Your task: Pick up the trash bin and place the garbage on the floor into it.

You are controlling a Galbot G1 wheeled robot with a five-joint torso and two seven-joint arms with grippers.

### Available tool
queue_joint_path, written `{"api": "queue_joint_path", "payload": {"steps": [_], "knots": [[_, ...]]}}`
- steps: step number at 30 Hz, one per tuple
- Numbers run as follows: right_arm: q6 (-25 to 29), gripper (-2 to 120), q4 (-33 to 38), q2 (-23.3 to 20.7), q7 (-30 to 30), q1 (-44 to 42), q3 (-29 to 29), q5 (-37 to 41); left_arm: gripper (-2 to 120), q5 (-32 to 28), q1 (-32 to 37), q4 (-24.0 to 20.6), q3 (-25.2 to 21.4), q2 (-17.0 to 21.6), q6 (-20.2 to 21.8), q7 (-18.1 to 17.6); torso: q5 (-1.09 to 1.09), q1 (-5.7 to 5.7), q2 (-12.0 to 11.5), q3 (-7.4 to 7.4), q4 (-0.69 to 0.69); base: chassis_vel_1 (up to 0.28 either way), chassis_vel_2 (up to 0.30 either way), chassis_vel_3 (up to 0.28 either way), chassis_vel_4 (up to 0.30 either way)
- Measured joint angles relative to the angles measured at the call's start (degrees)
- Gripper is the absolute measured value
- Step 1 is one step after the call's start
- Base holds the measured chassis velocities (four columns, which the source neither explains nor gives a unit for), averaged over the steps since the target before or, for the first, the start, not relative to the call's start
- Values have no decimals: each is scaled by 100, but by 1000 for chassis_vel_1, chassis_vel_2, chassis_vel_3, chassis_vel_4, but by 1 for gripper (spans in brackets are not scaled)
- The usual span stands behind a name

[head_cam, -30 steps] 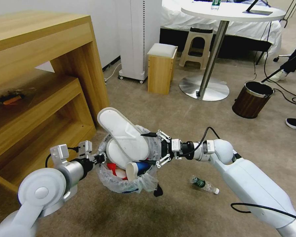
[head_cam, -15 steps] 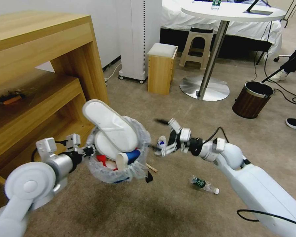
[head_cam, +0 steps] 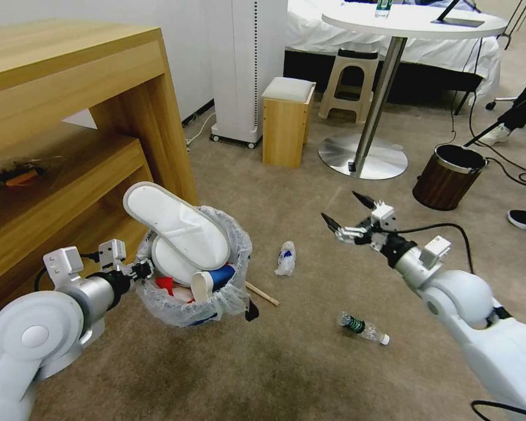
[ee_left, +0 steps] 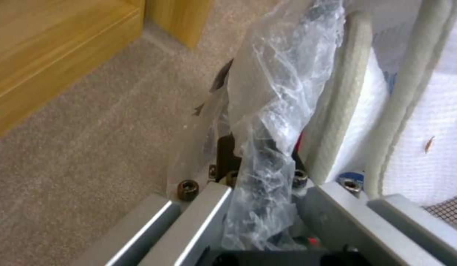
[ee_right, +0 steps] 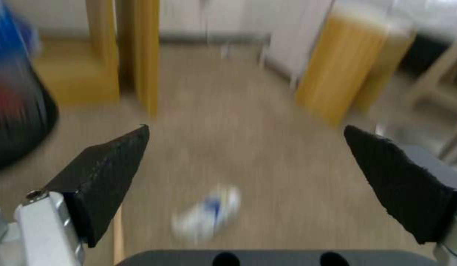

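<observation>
The left gripper [head_cam: 141,270] is clamped on the near-left rim of the bin [head_cam: 188,304], its bag [ee_left: 268,111] pinched between the jaws. The bin sits low over the carpet [head_cam: 310,368] beside a wooden shelf [head_cam: 70,175], stuffed with two white slippers [head_cam: 175,225], a blue cup [head_cam: 212,279] and red litter. To the right, the right gripper [head_cam: 346,214] hangs wide open and empty above the carpet. On the carpet between them lie a crumpled wrapper [head_cam: 286,258], a wooden stick [head_cam: 262,293] and, nearer, a small bottle [head_cam: 363,328].
</observation>
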Motion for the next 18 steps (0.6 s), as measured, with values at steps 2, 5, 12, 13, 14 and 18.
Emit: {"api": "queue_joint_path", "payload": {"steps": [2,5,12,13,14,18], "knots": [[-241,100,-106,-32,-38,-9,-74,-10,0,-4,37,-41,-38,-1,0,0,0,0,0,0,0,0,0,0,0],[-819,100,-382,7,-348,57,-265,-181,0,-15,141,-144,-136,-11,1,0,0,1,0,0,1,0,0,0,0],[-936,100,-1117,219,-1398,279,-653,-1213,0,-15,294,-235,-230,-58,2,6,-1,1,0,0,2,0,0,0,0],[-936,100,-1117,219,-1398,279,-653,-1213,0,-15,294,-235,-230,-58,2,6,-1,1,0,0,2,0,0,0,0],[-882,100,-1285,266,-1594,300,-706,-1475,0,-14,303,-256,-236,-69,2,7,0,1,0,0,2,0,0,0,0],[-751,100,-1720,413,-1937,321,-831,-2017,0,7,315,-280,-233,-93,2,11,0,1,0,0,0,0,0,0,0]]}}
